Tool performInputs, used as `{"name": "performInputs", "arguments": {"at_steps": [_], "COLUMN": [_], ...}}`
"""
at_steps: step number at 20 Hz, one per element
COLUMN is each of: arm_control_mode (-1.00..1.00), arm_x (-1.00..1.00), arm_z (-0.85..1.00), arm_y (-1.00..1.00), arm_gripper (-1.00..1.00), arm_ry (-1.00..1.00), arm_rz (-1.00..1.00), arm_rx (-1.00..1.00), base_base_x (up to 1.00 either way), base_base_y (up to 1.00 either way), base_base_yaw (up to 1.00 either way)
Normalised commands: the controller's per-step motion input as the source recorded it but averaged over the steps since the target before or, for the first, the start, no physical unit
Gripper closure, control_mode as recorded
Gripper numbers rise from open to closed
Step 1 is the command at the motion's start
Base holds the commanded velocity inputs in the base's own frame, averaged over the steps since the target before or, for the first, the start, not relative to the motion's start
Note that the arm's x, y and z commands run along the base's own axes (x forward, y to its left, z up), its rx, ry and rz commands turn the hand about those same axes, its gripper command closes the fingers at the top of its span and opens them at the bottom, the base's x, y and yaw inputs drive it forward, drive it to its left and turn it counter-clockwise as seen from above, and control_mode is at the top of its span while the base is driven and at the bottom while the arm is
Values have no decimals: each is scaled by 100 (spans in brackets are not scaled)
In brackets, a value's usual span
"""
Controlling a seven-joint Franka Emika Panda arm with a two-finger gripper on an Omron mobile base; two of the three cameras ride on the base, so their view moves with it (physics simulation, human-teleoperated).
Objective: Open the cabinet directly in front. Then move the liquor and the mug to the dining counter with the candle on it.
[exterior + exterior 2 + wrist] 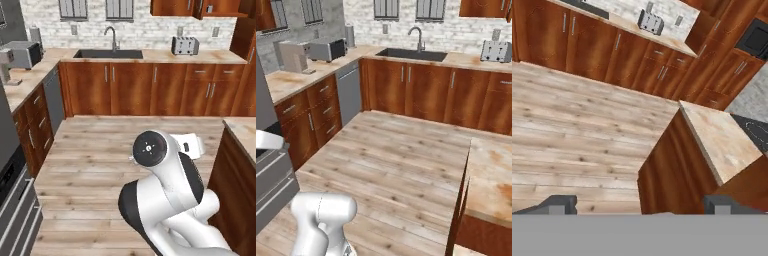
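Observation:
My gripper [642, 205] is open, its two dark fingertips [559, 203] wide apart with nothing between them. It hangs above the floor beside the corner of the dining counter [719, 137], a beige slab with rust-orange veins on a wooden base. The same slab sits at the right edge of the left base view [245, 132] and at the lower right of the right base view [491, 180]. Its visible top has a black cooktop set into it. Reddish-brown wall cabinet doors [172, 6] hang above the far worktop. The liquor, the mug and the candle are out of view.
A far worktop carries a sink [107, 53] and a silver toaster [185, 46] over a row of lower cabinets. The left run has a dishwasher [54, 97], a grey microwave [22, 52] and an oven front [271, 175]. Wood floor [125, 145] lies open between them.

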Motion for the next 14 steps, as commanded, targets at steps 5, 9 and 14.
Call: {"name": "performInputs", "arguments": {"at_steps": [5,9,14], "arm_control_mode": [100,100,100], "arm_x": [0,0,0], "arm_z": [0,0,0], "arm_y": [0,0,0], "arm_gripper": [-100,-100,-100], "arm_ry": [0,0,0], "arm_rz": [0,0,0], "arm_rx": [0,0,0], "base_base_x": [100,100,100], "base_base_y": [40,88,78], "base_base_yaw": [-24,-37,-39]}}
